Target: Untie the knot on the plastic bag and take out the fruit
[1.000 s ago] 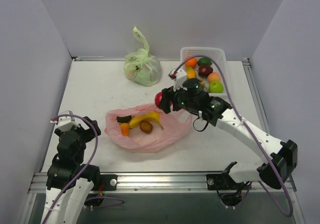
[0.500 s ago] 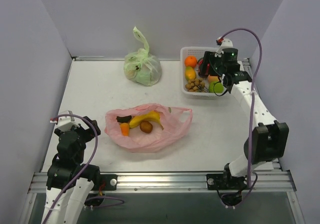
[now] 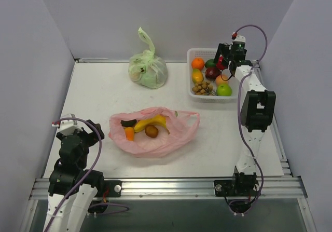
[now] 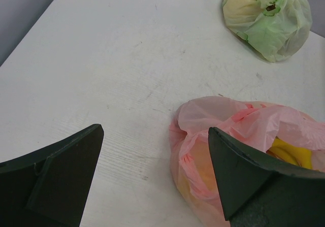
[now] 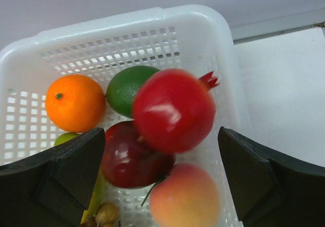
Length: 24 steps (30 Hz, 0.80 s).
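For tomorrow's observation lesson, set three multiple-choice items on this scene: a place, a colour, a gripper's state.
1. The white basket stands: A front left; B back right of the table; C on the floor.
2. The tied bag at the back is: A green; B blue; C black.
3. The right gripper is: A shut on a spoon; B out of view; C open.
Answers: B, it sits in the far right corner; A, pale green plastic shows; C, its fingers stand wide apart over the basket.

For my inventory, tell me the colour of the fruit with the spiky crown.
Glossy red. The crowned fruit shows best in the right wrist view.
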{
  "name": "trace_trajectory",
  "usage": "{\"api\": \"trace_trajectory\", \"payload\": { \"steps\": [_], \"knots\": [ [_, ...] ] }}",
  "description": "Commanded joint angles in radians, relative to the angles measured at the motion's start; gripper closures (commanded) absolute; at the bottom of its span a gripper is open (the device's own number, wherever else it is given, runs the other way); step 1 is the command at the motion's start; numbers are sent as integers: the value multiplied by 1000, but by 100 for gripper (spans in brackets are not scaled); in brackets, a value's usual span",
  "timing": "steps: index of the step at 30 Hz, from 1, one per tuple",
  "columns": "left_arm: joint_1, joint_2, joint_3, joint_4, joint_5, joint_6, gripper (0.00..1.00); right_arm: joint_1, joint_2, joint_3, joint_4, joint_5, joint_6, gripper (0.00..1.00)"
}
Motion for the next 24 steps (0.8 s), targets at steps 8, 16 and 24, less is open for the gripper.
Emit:
{"api": "trace_trajectory", "payload": {
  "steps": [8,16,24],
  "knots": [
    [12,8,5,58,3,8,4,14,-108,1,34,-13,-8,0],
    [17,2,4,58,3,10,4,146,-365,-203,-92,-113,-131,0],
    [28,-4,1,65,17,19,4,402,-673,-442,-204,-156,-234,1]
  ]
}}
